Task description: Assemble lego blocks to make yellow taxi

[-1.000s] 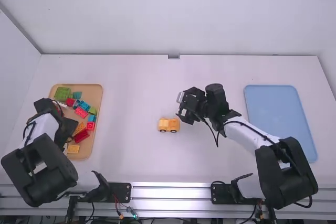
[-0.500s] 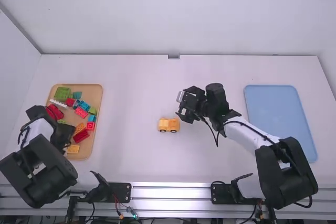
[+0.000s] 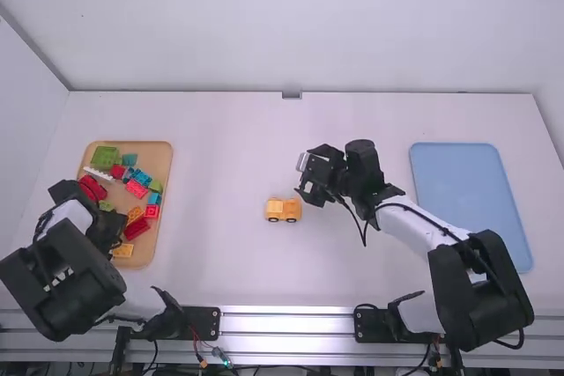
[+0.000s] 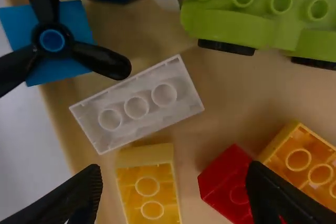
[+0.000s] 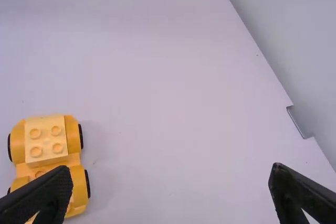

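Observation:
My left gripper point(image 3: 107, 240) is low over the near left part of the wooden tray point(image 3: 161, 154). In the left wrist view the left gripper point(image 4: 176, 198) stands open above loose bricks, a yellow brick point(image 4: 149, 190) and a red brick point(image 4: 228, 179) lying between its fingertips. An orange-yellow brick point(image 4: 304, 161) is beside the red one. The yellow wheeled car point(image 3: 283, 210) rests on the middle of the table, just left of my right gripper point(image 3: 308, 189). From the right wrist, the right gripper point(image 5: 172, 198) is open and empty, with the car point(image 5: 47, 140) near one finger.
The tray also holds green blocks point(image 3: 106, 158), a white brick point(image 4: 137, 103), a blue piece with a black propeller point(image 4: 52, 40) and several red bricks point(image 3: 137, 228). A blue tray point(image 3: 467, 200) lies at the right. The back wall rises behind the table.
My left gripper has drawn back over the wooden tray towards the camera, uncovering red bricks and a white piece at its left side. The right arm and the car have stayed put.

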Robot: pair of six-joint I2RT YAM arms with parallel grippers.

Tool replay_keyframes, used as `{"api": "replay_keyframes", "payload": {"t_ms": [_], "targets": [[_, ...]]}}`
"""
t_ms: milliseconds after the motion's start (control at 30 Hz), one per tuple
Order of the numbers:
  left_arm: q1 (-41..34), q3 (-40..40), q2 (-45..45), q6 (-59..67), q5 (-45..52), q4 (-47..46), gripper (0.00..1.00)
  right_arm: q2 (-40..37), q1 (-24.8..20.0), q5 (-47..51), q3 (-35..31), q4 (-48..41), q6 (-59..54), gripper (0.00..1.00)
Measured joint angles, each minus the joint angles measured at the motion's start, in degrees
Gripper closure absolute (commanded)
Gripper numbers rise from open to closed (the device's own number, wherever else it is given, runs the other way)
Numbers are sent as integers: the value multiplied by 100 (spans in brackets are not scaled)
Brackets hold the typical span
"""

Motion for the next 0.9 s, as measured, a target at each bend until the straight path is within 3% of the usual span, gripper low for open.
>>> {"api": "replay_keyframes", "payload": {"t_ms": [200, 533, 900], "targets": [[0, 4, 389, -9, -4, -107, 40, 0, 0, 2, 0, -11, 2, 1], [0, 68, 424, 7, -7, -208, 45, 0, 0, 2, 0, -13, 2, 2], [-4, 31, 424, 330, 208, 44, 39, 0, 0, 2, 0, -13, 2, 1]]}}
